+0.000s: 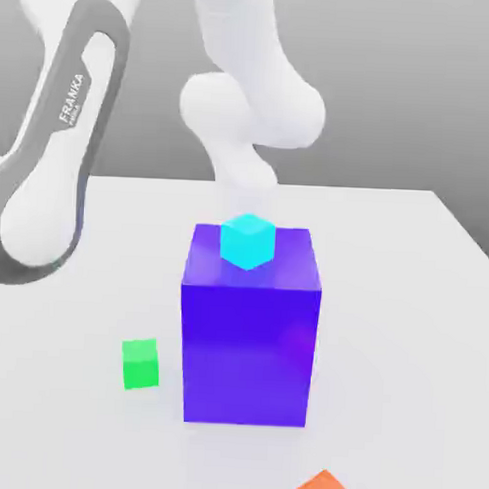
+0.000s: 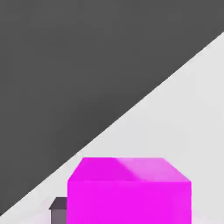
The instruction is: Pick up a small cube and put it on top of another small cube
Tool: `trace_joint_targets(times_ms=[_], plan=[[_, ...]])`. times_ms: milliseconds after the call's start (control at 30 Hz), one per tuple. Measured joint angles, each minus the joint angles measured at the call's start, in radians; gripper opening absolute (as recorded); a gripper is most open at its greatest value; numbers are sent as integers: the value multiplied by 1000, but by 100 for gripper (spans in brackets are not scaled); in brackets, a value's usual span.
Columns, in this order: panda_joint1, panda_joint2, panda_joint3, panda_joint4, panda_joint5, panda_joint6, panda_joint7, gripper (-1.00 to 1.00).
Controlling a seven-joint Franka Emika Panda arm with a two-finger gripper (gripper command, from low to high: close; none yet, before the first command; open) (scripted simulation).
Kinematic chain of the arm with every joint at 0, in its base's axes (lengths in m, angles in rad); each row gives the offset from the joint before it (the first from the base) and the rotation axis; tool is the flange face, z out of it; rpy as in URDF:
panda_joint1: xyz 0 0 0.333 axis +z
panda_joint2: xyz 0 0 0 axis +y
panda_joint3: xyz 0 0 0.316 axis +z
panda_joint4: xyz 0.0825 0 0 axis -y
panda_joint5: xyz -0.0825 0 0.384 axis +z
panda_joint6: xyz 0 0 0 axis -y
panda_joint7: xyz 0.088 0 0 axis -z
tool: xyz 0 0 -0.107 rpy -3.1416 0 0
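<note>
magenta cube [image 2: 129, 201] looms in hand view, green cube [image 1: 140, 364] in exterior view.

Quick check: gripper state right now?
Cannot be told: the pictures don't settle whether it is open or closed on the magenta cube.

Robot arm [image 1: 238, 28] bent, its far end angled downward.
At the exterior view's left, a white link [image 1: 52, 200] is edged in grey and marked FRANKA — nearer the middle, a rounded white joint [image 1: 289, 112] is seen, with a narrower section [image 1: 242, 166] set below it.
</note>
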Motion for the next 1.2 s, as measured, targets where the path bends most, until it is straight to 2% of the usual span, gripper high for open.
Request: trace_joint_targets(times_ms=[133,300,500,667,933,1200], plan=[[44,-144,1,-145,40,16,211,-100],[75,-309,24,-335,14,59,533,-100],[34,-469,76,-570,-117,133,993,-100],[-112,-567,175,-754,-286,190,1388,-100],[-176,-473,204,-764,-380,289,1492,-100],[-177,-313,213,-764,-374,451,1489,-100]])
